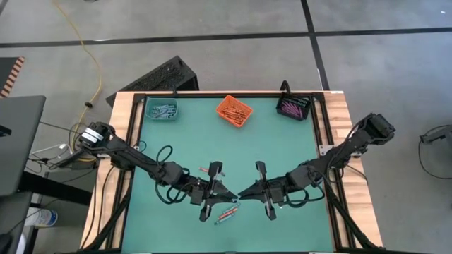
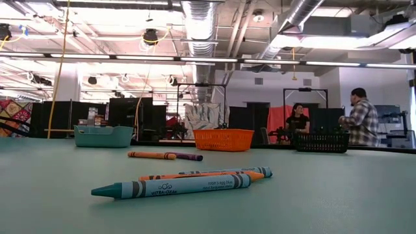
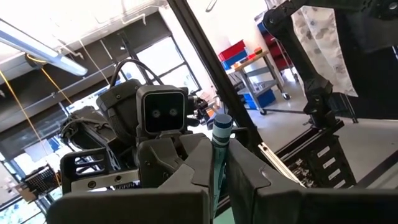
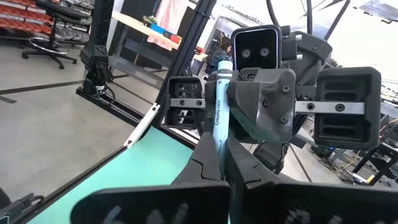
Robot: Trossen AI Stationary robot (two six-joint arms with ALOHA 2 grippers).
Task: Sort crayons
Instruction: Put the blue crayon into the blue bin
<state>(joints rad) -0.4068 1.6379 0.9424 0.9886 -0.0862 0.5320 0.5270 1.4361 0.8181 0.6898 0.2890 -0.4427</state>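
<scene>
left gripper [image 1: 224, 191], right gripper [image 1: 244, 192] pinching one crayon [image 4: 220, 112]

A workshop-like robotics lab: exposed ceiling ducts [image 2: 198, 26], strip lights, concrete floor [image 1: 367, 63], metal carts, stacked red bins [image 3: 235, 51], two people [image 2: 361, 117] working.

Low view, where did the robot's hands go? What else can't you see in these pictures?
- Low view: neither gripper shows in it.
- High view: the held crayon is too small to see; the left gripper and right gripper, both shut on it, hide it.
- Low view: the walls of the teal bin, orange bin and black bin hide their contents.
- High view: the print on the loose crayons is too small to read.
</scene>
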